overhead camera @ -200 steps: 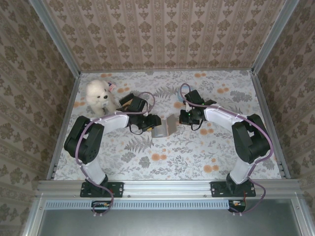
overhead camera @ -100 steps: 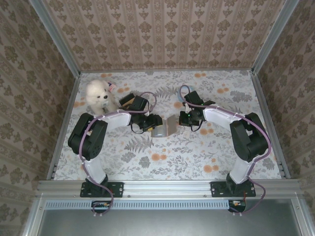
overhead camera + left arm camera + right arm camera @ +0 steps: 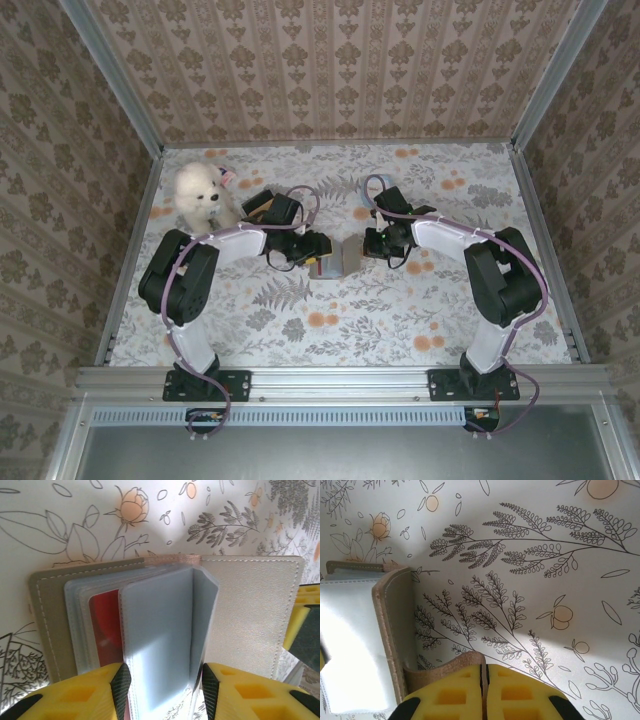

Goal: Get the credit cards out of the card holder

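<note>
The card holder lies spread on the table, grey-brown covers out, its grey-blue pocket leaves standing up in the middle. A red credit card shows in a left pocket. My left gripper is open and straddles the raised leaves, with one black pad close against each side. My right gripper is shut on the holder's brown cover edge, which bends up between its yellow fingers. In the top view the card holder sits between the left gripper and the right gripper.
A white plush toy sits at the back left, and a dark striped block lies beside the left arm. The flowered tablecloth runs to metal rails and patterned walls at the back, left and right.
The left gripper has slid right over the holder, covering more of it. The right gripper has stayed on the holder's right edge, and its elbow has shifted slightly.
</note>
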Available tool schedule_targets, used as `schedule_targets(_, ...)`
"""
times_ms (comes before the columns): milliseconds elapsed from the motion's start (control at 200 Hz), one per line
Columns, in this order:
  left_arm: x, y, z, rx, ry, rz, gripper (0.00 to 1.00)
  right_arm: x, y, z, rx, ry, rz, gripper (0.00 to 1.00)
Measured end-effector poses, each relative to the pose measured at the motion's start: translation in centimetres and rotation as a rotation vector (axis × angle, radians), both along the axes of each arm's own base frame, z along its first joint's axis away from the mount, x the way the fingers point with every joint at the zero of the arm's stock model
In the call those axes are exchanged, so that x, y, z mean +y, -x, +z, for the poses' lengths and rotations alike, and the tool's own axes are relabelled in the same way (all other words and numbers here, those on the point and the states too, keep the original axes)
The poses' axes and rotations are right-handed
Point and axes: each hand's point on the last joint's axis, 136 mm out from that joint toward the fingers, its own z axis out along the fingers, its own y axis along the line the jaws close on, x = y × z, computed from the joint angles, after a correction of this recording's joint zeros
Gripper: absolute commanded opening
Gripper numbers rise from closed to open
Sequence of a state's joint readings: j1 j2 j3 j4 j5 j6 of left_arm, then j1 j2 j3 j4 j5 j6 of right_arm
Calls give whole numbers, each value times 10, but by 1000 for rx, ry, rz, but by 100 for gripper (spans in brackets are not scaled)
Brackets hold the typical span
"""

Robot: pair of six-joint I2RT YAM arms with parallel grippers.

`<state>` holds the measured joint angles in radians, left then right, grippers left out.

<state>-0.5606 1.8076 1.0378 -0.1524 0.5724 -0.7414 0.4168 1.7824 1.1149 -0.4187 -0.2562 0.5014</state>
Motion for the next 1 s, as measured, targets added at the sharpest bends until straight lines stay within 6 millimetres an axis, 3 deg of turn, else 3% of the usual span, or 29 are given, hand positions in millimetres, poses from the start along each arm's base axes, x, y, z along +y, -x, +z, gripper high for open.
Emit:
schedule_targets(755, -28, -5, 24, -23, 185, -49, 50, 1, 2, -8, 21, -12, -18, 9)
schedule_targets(1000, -43, 3, 33, -41, 227, -90, 50, 1, 3, -9, 23, -15, -18, 9)
